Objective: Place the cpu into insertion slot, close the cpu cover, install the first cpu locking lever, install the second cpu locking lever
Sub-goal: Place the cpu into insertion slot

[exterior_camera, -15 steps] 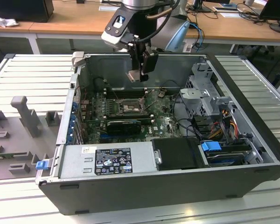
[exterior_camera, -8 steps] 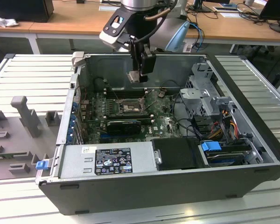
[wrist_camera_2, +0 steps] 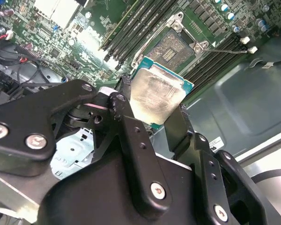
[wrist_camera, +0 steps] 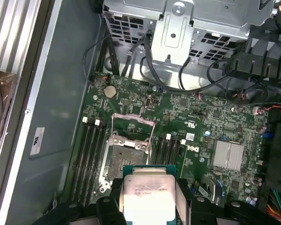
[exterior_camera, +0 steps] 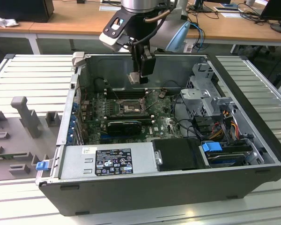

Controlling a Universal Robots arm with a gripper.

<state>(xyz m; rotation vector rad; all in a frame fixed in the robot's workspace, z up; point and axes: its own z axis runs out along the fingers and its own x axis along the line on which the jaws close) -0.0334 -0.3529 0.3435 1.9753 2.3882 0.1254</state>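
The gripper (exterior_camera: 138,78) (wrist_camera_2: 152,112) (wrist_camera: 148,202) is clenched on the cpu (exterior_camera: 136,78) (wrist_camera_2: 157,97) (wrist_camera: 147,193). Its 2 black fingers (wrist_camera_2: 127,123) (wrist_camera: 183,197) press on 2 opposite edges of the chip. The cpu sits between the fingertips with its pale metal top facing both wrist views and its green edge showing past the pads.

In the exterior view the chip hangs in the air inside the open computer case (exterior_camera: 178,56), near the far wall and above the far edge of the motherboard (exterior_camera: 165,124) (wrist_camera: 192,105). It is well apart from the board.

The insertion slot (exterior_camera: 131,108) (wrist_camera_2: 174,48) (wrist_camera: 124,157) lies below, uncovered, with nothing in its contact field. It sits between 2 banks of long black memory slots (wrist_camera: 91,154). In the first wrist view the cpu cover (wrist_camera: 134,116) is swung back off the slot, on the side toward the grey drive cage (wrist_camera: 178,28). The held chip overlaps the slot's near edge.
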